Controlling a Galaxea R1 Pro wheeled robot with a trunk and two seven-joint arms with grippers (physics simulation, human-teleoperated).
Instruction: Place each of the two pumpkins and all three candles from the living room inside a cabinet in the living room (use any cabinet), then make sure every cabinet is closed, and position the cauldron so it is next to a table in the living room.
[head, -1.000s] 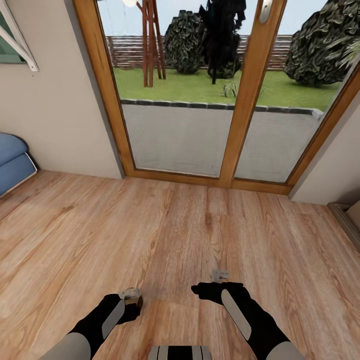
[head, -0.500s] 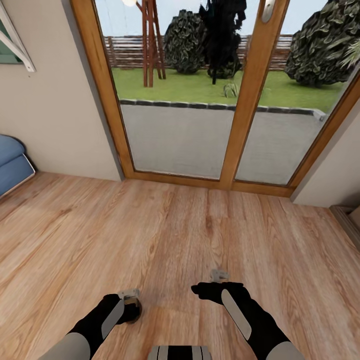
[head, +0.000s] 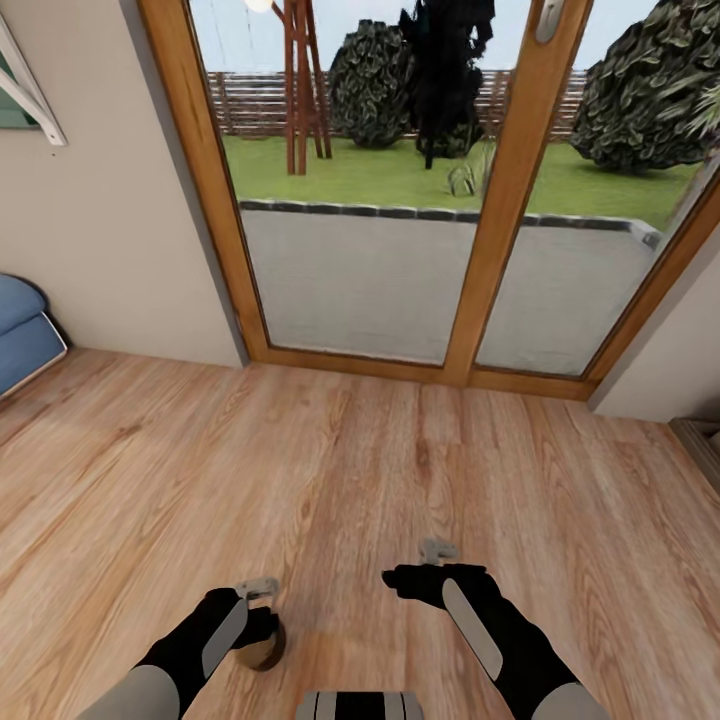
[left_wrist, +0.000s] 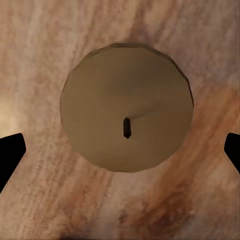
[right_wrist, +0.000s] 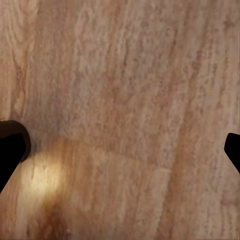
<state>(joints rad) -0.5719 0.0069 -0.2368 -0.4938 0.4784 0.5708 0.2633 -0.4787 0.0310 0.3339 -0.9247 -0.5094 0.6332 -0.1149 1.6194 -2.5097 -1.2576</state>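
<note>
Head view: wood plank floor (head: 400, 470) fills the lower half, running up to tall glass doors (head: 350, 270) in a honey-coloured wood frame, with lawn and shrubs beyond. A blue cushioned seat (head: 18, 335) pokes in at the far left. No worktop or cabinet can be made out for certain from this spot.

Both black forearms reach forward low over the floor. The left gripper (head: 258, 592) points downward. Its jaws are spread wide, with the dark fingertips right out at the two sides of the left wrist view. The right gripper (head: 437, 549) is likewise spread, with bare floor between its jaws.

One candle (head: 263, 648) sits directly under the left gripper. In the left wrist view its flat round top faces the camera, wick near the middle, so it stands upright with its axis along the gripper's line of sight. It lies centred between the jaws but apart from both fingertips (whether it rests on the floor I cannot tell).

Judgement: the left arm is much the nearer; a straight descent and a squeeze across the round body would take it.
</note>
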